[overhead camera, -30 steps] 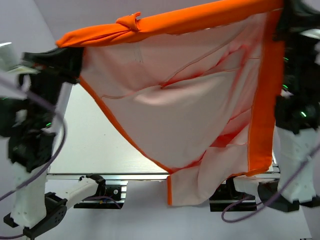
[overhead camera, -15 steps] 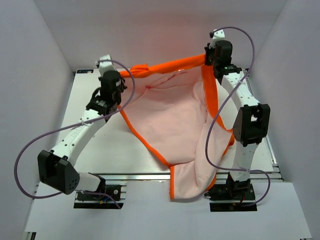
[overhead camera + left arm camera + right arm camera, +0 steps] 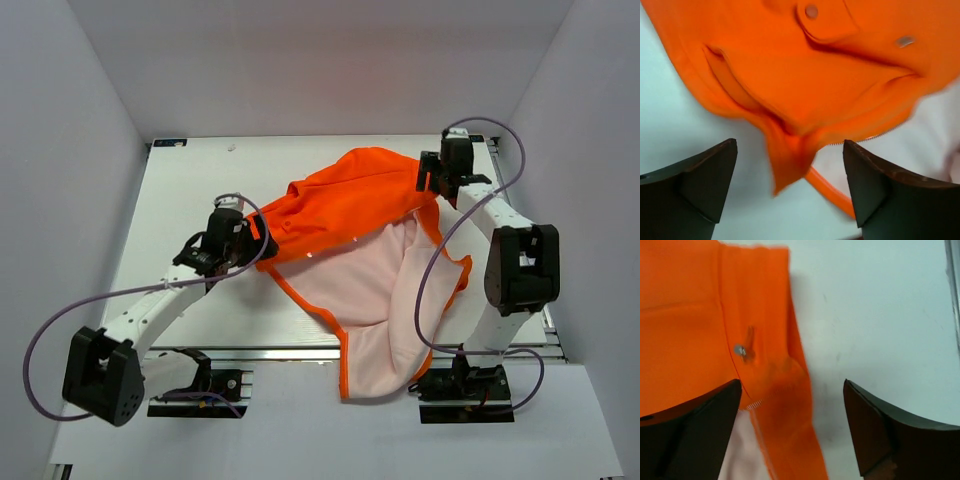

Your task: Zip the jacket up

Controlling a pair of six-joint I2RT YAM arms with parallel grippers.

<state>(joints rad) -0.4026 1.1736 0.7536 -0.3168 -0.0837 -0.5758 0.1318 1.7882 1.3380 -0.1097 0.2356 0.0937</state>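
Both arms' fingers (image 3: 695, 185) spread, jacket (image 3: 345, 205) edges between them (unclamped).

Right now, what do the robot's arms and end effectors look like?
The left arm and right arm are white links with black joints, each trailed by a purple cable. The left end effector and right end effector have dark wedge-shaped fingers.
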